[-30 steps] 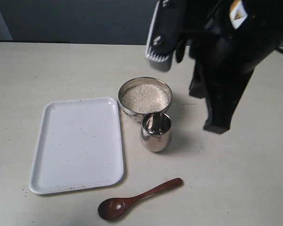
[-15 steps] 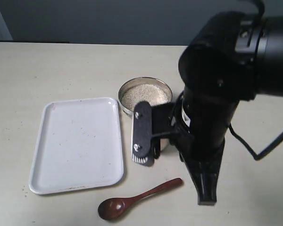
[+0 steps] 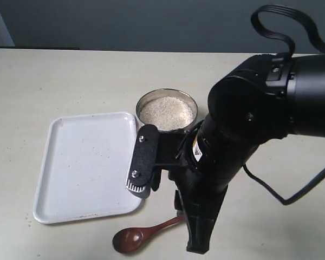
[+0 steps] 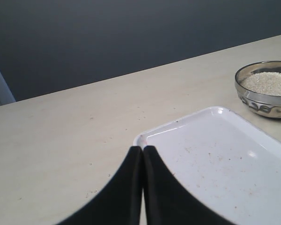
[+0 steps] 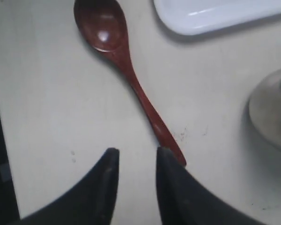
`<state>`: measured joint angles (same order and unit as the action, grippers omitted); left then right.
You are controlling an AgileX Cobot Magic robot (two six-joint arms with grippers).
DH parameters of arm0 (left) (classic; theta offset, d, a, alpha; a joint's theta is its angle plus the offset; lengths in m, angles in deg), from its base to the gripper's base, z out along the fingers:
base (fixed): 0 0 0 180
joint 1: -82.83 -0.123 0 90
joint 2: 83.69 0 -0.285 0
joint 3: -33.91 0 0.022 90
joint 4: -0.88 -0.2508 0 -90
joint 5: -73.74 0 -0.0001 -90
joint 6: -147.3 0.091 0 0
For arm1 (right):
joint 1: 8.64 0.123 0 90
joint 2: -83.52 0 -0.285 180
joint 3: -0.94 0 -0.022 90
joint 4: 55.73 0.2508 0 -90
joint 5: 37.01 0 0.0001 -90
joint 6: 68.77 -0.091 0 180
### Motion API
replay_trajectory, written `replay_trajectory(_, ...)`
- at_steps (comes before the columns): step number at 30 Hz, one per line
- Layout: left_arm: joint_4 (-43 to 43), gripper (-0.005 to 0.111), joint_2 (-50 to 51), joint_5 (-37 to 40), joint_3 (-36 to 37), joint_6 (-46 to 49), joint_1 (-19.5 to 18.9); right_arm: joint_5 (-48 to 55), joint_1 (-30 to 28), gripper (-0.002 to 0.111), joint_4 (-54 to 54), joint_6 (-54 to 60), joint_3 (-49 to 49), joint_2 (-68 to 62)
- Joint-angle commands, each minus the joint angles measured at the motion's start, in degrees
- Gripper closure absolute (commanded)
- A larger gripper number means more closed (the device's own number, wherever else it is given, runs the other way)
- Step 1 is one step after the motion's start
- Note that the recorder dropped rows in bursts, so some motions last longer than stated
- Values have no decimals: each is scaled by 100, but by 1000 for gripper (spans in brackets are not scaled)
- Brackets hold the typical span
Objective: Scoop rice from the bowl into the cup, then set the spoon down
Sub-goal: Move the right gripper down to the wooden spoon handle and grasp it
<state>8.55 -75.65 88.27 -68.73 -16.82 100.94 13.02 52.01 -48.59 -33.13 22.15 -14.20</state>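
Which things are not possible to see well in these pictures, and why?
1. Right wrist view: the cup is blurred and cut off by the edge.
2. Exterior view: the right arm hides the cup and the end of the spoon handle.
3. Left wrist view: the bowl is cut off by the edge; cup and spoon fall outside it.

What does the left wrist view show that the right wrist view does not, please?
Only the left wrist view shows the bowl of rice and the shut left gripper. Only the right wrist view shows the spoon lying on the table, its handle end beside the open right gripper. Both views show the white tray and the pale table.
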Motion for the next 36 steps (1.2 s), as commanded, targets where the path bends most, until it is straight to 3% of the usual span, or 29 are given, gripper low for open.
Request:
replay_trajectory(1,37,106,-25,-84,-14,-30,26,-45,10,64,53,322,23,-165)
replay_trajectory(7,37,106,-25,-84,-14,-30,26,-90,10,64,-98,984,28,-467)
replay_trajectory(14,37,106,-25,-84,-14,-30,26,-435,10,64,-608,994,28,-912)
replay_trajectory(36,37,106,-25,-84,-14,-30,26,-863,10,64,-661,994,28,-1606)
